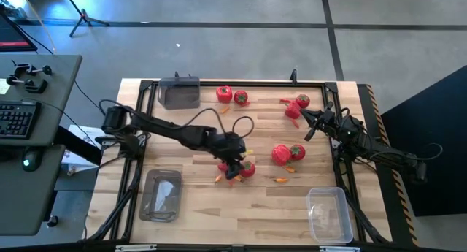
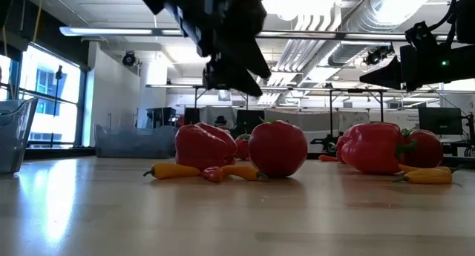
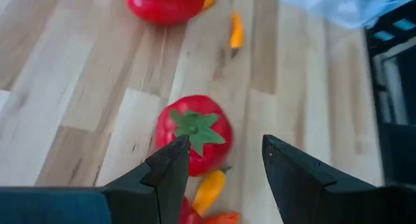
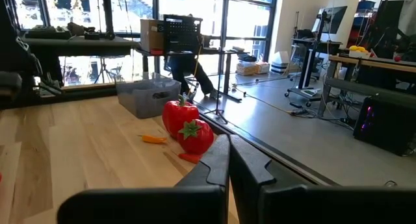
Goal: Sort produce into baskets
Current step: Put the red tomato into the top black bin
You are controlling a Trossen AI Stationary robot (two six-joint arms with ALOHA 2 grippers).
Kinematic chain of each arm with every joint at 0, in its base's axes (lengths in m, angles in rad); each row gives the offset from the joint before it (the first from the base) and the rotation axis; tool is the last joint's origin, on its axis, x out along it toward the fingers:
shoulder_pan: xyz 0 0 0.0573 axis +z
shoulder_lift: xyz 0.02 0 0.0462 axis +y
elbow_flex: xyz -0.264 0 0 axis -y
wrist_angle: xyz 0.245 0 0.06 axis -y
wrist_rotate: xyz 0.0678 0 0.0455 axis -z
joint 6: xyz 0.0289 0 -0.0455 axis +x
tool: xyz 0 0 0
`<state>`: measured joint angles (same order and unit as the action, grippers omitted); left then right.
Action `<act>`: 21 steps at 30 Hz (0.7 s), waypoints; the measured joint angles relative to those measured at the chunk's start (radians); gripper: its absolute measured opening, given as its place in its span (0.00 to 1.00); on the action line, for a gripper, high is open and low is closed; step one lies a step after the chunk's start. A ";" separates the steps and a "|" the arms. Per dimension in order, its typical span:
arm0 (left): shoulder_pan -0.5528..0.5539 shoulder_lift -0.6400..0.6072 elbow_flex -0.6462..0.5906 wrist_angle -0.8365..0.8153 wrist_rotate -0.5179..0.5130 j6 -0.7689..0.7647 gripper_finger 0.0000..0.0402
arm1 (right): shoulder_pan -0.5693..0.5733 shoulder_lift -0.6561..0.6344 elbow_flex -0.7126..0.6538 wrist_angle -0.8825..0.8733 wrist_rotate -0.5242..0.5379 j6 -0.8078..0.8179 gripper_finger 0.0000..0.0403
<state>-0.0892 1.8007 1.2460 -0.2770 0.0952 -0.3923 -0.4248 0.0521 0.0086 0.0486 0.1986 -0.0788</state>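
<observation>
At lower centre of the high view: left gripper [image 1: 233, 166], fingers part open with nothing between them, hanging over a round red fruit [image 3: 193, 133] whose green top faces straight up at the wrist camera; the fruit is near-spherical, so its only axis is the stem line, standing vertical. Touching or just beside it: a slim orange piece [image 3: 208, 191], long axis running toward the gripper base, and a red pepper [image 2: 202, 146] on the left side in the low view. Centre right of the high view: a second pepper-and-fruit pair [image 1: 287, 153]; upper centre, two more red items [image 1: 231, 96]. Three clear baskets: upper left [image 1: 179, 92], lower left [image 1: 160, 195], lower right [image 1: 328, 212], all well apart from the fruit. Right gripper [image 4: 229, 160], fingers pressed together, empty, waiting at the right edge of the table. Risk, as judged: one finger [image 3: 170, 169] overlaps the fruit's edge in the wrist view, so a straight descent may strike its shoulder and roll it, or pinch the orange piece along with it.
</observation>
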 joint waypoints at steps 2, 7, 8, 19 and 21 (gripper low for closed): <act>0.009 0.034 0.027 -0.016 0.000 -0.017 0.45 | 0.000 0.000 0.000 0.000 0.000 0.000 0.00; 0.049 0.094 0.069 -0.052 0.016 -0.070 0.45 | 0.000 0.000 0.000 0.000 0.000 0.000 0.00; 0.056 0.100 0.070 -0.052 0.028 -0.076 0.45 | 0.000 0.000 0.000 0.000 0.000 0.000 0.00; 0.092 0.125 0.073 -0.059 0.110 -0.104 0.45 | 0.000 0.000 0.000 0.000 0.000 0.000 0.00; 0.092 0.133 0.071 -0.071 0.112 -0.104 0.45 | 0.000 0.000 0.000 0.000 0.000 0.000 0.00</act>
<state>0.0029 1.9333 1.3171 -0.3476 0.2077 -0.4960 -0.4252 0.0521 0.0086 0.0486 0.1986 -0.0788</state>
